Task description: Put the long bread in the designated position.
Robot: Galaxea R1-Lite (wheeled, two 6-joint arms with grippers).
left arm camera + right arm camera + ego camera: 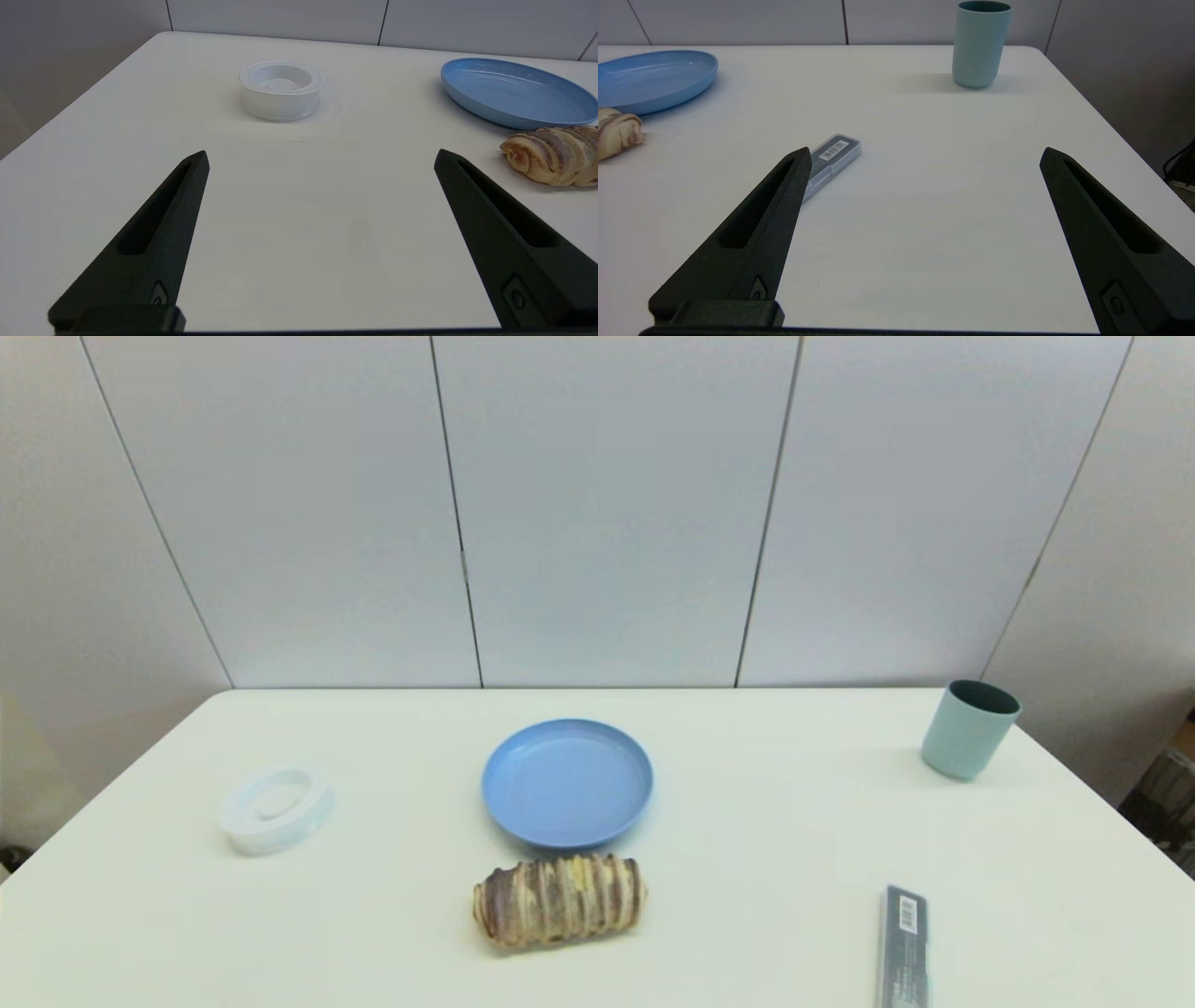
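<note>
White table: blue plate mid-table, long bread lying just in front of it, nearly touching its rim. Left gripper and right gripper both spread wide, holding nothing, low over bare tabletop either side of the bread.

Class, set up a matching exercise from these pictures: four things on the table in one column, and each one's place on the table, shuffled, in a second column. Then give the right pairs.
Things:
1. long bread
2. blue plate
3. teal cup
4. white round container

Places:
A. far right corner of the table
B. middle of the table, just beyond the loaf
C. left side of the table
D. near middle, just in front of the plate

Pairs: 1-D, 2-B, 3-A, 4-C
</note>
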